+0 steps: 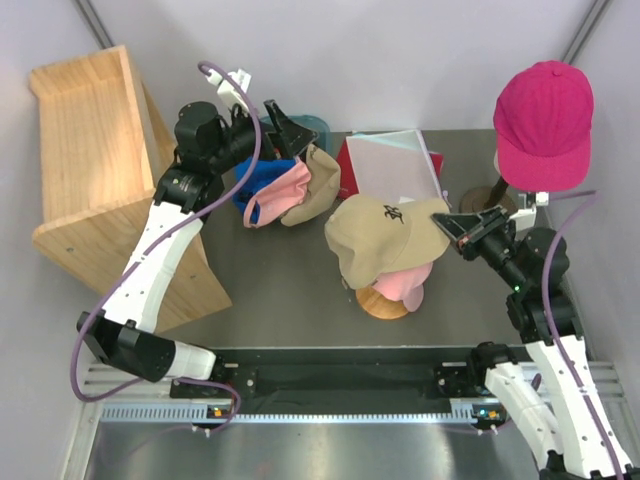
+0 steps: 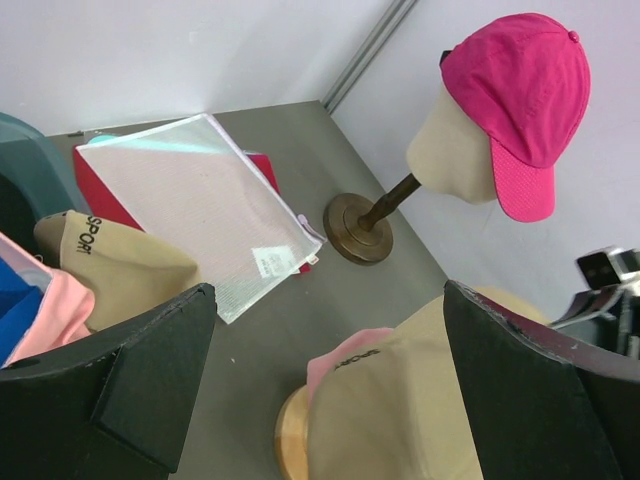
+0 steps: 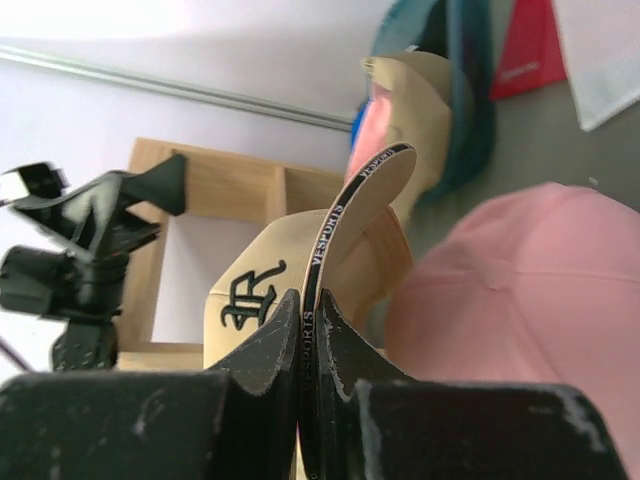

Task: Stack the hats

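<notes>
So the right gripper [image 3: 308, 300] is clamped tight on the curved brim of the tan fabric baseball cap with the black embroidered logo [image 1: 380, 235]. That cap is held in the air mid-table, above a light pink fabric cap [image 1: 412, 284] on the round wooden knob stand [image 1: 380, 303]. Left gripper [image 1: 290, 130] is spread all the way with nothing in it, hovering above a heap at the back left: a bright blue cap [image 1: 255, 185], a second pink cap [image 1: 285, 192] and a second tan cap [image 1: 322, 180]. The magenta cap [image 1: 545, 115] is perched on the cream egg-shaped mannequin head [image 2: 452, 150], far right.
</notes>
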`<state>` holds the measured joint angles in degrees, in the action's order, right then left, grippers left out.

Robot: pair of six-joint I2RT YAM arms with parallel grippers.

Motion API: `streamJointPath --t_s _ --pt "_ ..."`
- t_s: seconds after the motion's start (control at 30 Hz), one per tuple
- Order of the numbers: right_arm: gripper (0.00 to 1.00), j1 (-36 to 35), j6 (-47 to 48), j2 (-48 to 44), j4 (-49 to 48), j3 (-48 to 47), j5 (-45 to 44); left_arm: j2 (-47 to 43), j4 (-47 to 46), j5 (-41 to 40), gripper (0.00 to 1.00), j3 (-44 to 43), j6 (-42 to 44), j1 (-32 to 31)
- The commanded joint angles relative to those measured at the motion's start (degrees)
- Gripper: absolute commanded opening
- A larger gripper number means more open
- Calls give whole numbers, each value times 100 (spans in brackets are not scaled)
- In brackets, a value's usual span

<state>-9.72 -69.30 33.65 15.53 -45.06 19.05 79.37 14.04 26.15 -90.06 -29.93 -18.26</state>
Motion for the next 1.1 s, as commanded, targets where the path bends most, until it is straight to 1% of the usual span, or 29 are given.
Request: streamJointPath --t_s 0.0,0.03,0.13,0.47,0.63,0.83,0.93,1.07 --pt "0 -74 -338 -376 -480 418 -305 -62 -394 259 99 -73 -39 33" --pt "0 -66 -391 -446 -655 663 -357 -62 -394 294 99 -38 -22 24" --pt "0 -66 -523 -753 -718 1006 -577 -54 -394 355 99 23 -13 16" --pt "0 -13 -725 -1369 -552 1412 -1105 148 -367 426 99 33 49 -11" --pt "0 5 -778 -1764 -103 1561 -1307 201 -324 487 99 103 154 -55" --pt "0 5 -638 -2037 678 1421 -1526 263 -279 478 99 191 190 -55" --pt "0 5 -664 -2247 907 1465 -1658 289 -297 522 99 208 181 -63" --pt "0 5 -550 -2477 1600 1368 -1913 298 -314 514 99 287 172 -64"
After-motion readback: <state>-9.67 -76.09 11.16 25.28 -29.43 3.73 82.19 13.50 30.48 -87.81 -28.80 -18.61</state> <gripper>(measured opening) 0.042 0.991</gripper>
